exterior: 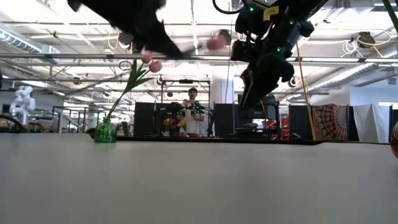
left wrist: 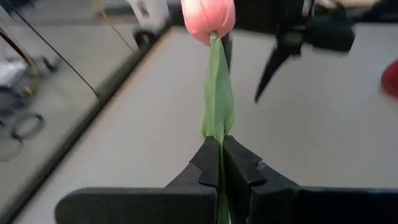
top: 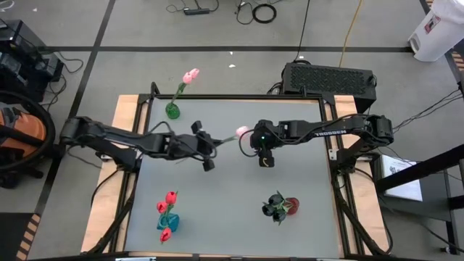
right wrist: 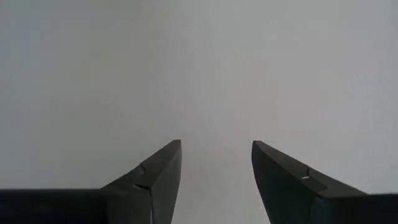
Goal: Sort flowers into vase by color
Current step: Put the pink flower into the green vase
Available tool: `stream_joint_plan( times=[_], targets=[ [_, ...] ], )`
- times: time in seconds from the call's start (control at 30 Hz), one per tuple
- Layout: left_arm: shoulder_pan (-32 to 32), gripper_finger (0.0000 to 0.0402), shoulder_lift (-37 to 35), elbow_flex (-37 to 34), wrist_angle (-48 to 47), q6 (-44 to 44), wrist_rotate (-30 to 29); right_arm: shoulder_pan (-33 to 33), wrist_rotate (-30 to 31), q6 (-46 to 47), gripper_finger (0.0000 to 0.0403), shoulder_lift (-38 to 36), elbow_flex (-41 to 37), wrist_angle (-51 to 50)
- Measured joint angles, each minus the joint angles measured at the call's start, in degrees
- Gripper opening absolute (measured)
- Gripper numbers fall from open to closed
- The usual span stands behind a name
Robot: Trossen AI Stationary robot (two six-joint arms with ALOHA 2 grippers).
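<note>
the left pincer (left wrist: 221,163) is pinched tight on the green stem of a pink tulip (left wrist: 209,17), holding it above the middle of the grey surface (top: 232,196); the stem and its leaf run straight out from between the closed fingers, and the pink head (top: 241,132) sits at the far end, pointing toward the right arm. the right pincer (right wrist: 216,163) stands just beside that head, its fingers about half open with nothing between them, pointing down at bare surface. seen from table height, both pincers hang well above the surface, the pink head (exterior: 216,42) close to the right arm's wrist. the other flowers are already in vases: two pink tulips (top: 190,75) lean out of a green vase (top: 172,111) at the far left of the surface, red tulips (top: 169,198) stand in a blue vase (top: 168,221) at the near left, and black tulips (top: 274,205) sit with a red vase (top: 291,206) at the near right.
</note>
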Motion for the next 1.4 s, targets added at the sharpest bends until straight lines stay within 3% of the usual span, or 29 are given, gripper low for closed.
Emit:
stream_joint_plan(
  times=[0.57, 1.17, 1.4],
  targets=[
    [-2.4, 0.0006, -26.1, 0.0, -15.6, 5.1, -11.9, 0.0, 0.0, -0.1, 0.0187, 0.0, 0.0, 2.7],
    [-2.3, 0.0006, -49.4, 0.0, -16.8, 19.4, -13.8, 0.0, 0.0, -0.1, 0.0187, 0.0, 0.0, 2.8],
    [-2.3, 0.0006, -58.6, 0.0, -20.3, 23.1, -19.9, 0.0, 0.0, -0.1, 0.0187, 0.0, 0.0, 2.8]
  ],
)
